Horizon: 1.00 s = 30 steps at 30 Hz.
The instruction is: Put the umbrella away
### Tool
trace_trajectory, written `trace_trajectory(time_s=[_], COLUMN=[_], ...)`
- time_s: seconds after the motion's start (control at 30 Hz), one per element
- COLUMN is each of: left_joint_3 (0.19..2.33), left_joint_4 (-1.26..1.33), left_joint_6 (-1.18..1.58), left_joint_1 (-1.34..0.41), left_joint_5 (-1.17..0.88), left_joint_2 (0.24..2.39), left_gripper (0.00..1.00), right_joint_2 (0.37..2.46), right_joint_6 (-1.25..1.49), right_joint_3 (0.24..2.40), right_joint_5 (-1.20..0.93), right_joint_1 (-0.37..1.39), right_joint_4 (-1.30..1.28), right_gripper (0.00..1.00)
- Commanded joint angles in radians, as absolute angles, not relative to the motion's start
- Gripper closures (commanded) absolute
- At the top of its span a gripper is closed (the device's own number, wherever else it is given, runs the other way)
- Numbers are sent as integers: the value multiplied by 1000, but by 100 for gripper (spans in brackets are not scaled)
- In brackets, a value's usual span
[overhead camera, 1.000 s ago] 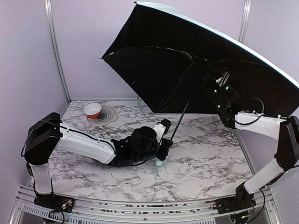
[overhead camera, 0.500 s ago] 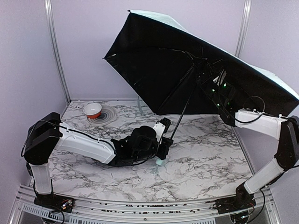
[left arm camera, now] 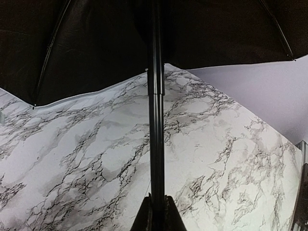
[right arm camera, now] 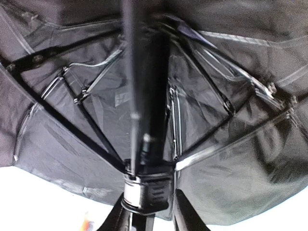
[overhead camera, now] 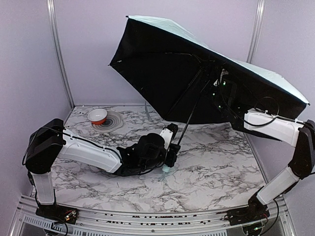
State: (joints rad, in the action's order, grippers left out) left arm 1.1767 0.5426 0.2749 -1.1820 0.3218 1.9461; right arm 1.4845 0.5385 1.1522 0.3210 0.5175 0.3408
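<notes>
1. Umbrella (overhead camera: 197,73) – fully open, with the black lining facing the arms and the pale mint outside turned up and away. It hangs tilted over the far right of the table (overhead camera: 211,167), and the canopy is clear of the surface.
2. Its thin black shaft (left arm camera: 156,120) slants down toward the near left and ends in the small mint handle (overhead camera: 168,170). The handle sits low over the marble; I cannot tell whether it touches.
3. The left gripper (left arm camera: 156,216) is pressed together on the shaft just above the handle. In the left wrist view the shaft rises straight out from between its fingertips.
4. The right gripper (right arm camera: 150,202) is up under the canopy, where the ribs (right arm camera: 94,125) meet. Its fingers stand one on each side of the runner (right arm camera: 147,190) – whether they squeeze it or only flank it, I cannot tell.
5. Done so far, as I judge it: only the setup, with one arm steadying the shaft and the other placed at the sliding collar.
6. Left to do: nearly everything. The canopy has to be collapsed, the shaft shortened, and the folded umbrella laid down or stowed.
7. A small bowl (overhead camera: 97,116) sits at the far left, well apart from all this.
</notes>
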Motion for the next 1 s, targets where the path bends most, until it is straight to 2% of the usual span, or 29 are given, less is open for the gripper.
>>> trace_trajectory(time_s=[0.0, 0.17, 0.27, 0.33, 0.37, 0.43, 0.53, 0.63, 0.8, 0.87, 0.97], left_joint_3=[1181, 1177, 1161, 1144, 1138, 1134, 1141, 1154, 1185, 1195, 1210], left_joint_4=[646, 648, 649, 649, 651, 650, 649, 650, 649, 651, 652], left_joint_6=[235, 212, 203, 202, 200, 194, 203, 217, 266, 302, 309], left_joint_1=[-1187, -1187, -1186, -1178, -1170, -1148, -1106, -1083, -1071, -1063, -1056], left_joint_5=[356, 343, 330, 328, 316, 266, 134, -35, -233, -203, -199], left_joint_2=[1877, 1862, 1841, 1823, 1817, 1805, 1777, 1746, 1757, 1759, 1759], left_gripper=[100, 100, 98, 72, 63, 50, 40, 34, 31, 32, 39], right_joint_2=[1496, 1493, 1474, 1458, 1452, 1443, 1434, 1424, 1412, 1416, 1420], right_joint_6=[530, 520, 525, 540, 555, 568, 576, 613, 681, 693, 696], right_joint_3=[1181, 1188, 1194, 1208, 1220, 1244, 1268, 1285, 1287, 1297, 1318], right_joint_5=[317, 293, 243, 223, 222, 196, 99, 11, -117, -185, -257], right_joint_1=[525, 525, 525, 525, 525, 525, 525, 526, 525, 525, 526], right_joint_4=[315, 328, 353, 351, 338, 332, 375, 426, 561, 606, 622], right_gripper=[80, 99, 100, 100, 100, 100, 100, 100, 100, 100, 100])
